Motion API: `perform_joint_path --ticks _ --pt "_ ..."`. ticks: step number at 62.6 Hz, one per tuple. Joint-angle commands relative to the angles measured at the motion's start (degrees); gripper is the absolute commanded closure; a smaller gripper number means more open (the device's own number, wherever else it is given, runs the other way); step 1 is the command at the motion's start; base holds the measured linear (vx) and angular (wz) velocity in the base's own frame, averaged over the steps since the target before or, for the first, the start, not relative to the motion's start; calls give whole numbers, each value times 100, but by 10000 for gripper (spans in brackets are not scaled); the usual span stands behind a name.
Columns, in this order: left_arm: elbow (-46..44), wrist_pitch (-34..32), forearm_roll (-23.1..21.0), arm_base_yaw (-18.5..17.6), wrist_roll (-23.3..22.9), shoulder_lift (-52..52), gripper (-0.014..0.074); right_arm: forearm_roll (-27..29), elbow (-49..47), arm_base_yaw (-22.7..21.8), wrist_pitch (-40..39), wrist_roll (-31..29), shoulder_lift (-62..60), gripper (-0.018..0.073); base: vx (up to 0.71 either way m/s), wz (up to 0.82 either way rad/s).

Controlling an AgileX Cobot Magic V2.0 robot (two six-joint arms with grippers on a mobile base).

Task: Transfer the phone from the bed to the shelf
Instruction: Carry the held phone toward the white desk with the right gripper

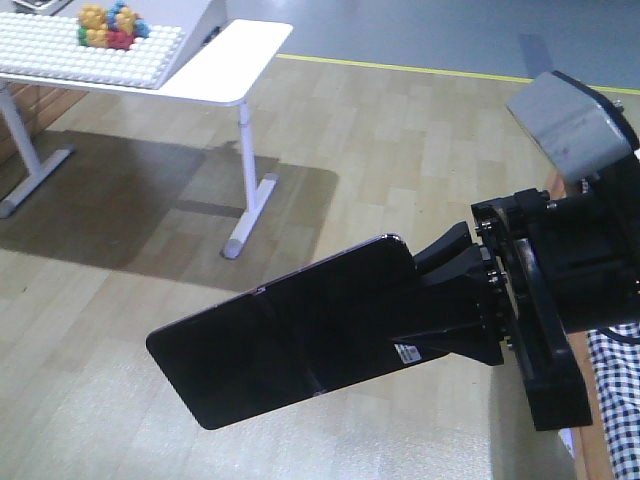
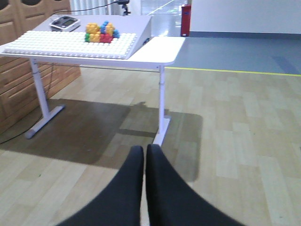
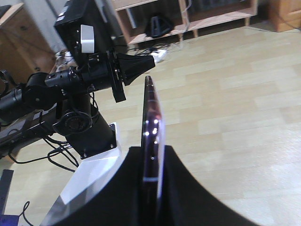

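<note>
The phone [image 1: 280, 345], a glossy black slab with a pinkish rim and a small white sticker, hangs in the air above the wooden floor. My right gripper [image 1: 415, 300] is shut on its right end. In the right wrist view the phone [image 3: 149, 108] stands edge-on between the two black fingers of that gripper [image 3: 151, 151]. A corner of the bed [image 1: 618, 400], with its black-and-white check cover, shows at the lower right. My left gripper [image 2: 145, 155] is shut with nothing in it, pointing over the floor. A pale wooden shelf [image 3: 221, 18] stands far back.
A white table [image 1: 225, 70] holding a white studded board and coloured toy blocks [image 1: 110, 27] stands at the far left. My left arm [image 3: 89, 75] and the robot base with cables sit left of the phone. Brown wooden cabinets [image 2: 19, 89] line the left wall.
</note>
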Motion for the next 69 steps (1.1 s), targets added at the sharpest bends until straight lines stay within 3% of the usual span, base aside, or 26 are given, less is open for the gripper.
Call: perform_joint_path --ticks 1,69 --pt "14 -422 -36 6 -22 -38 596 548 -153 4 356 -17 -112 561 16 -30" --pt "14 -422 -36 6 -22 -38 596 548 -153 4 351 -17 -112 561 15 -21"
